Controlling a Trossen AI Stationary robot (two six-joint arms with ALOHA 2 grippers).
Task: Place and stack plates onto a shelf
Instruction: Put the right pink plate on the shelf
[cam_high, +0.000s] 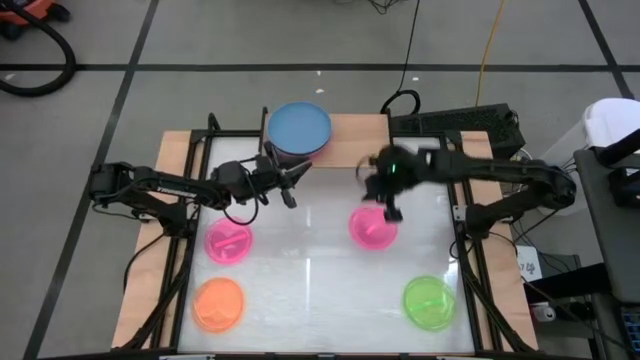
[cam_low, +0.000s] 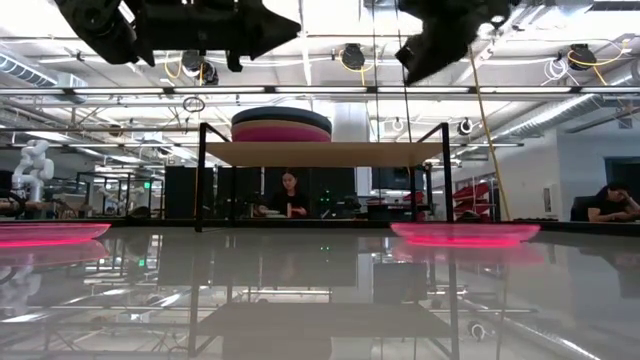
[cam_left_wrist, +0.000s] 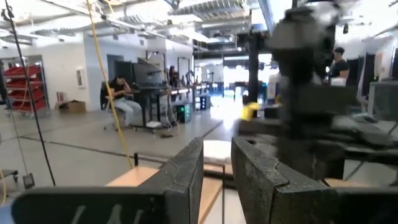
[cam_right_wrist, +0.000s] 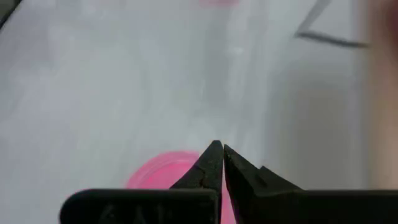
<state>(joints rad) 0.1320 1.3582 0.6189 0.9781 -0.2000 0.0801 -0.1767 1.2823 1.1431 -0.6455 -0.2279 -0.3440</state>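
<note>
The shelf stands at the table's far edge, its wooden top on black legs. A stack of plates sits on its left half, a blue plate on top and a magenta one under it. On the table lie two hot pink plates, an orange plate and a green plate. My left gripper hovers open and empty just near of the stack. My right gripper is shut and empty, raised above the right hot pink plate.
The shelf's right half is bare wood. Black frame rails run along the table's left and right sides. People sit at desks in the room beyond the table. The table's middle holds nothing.
</note>
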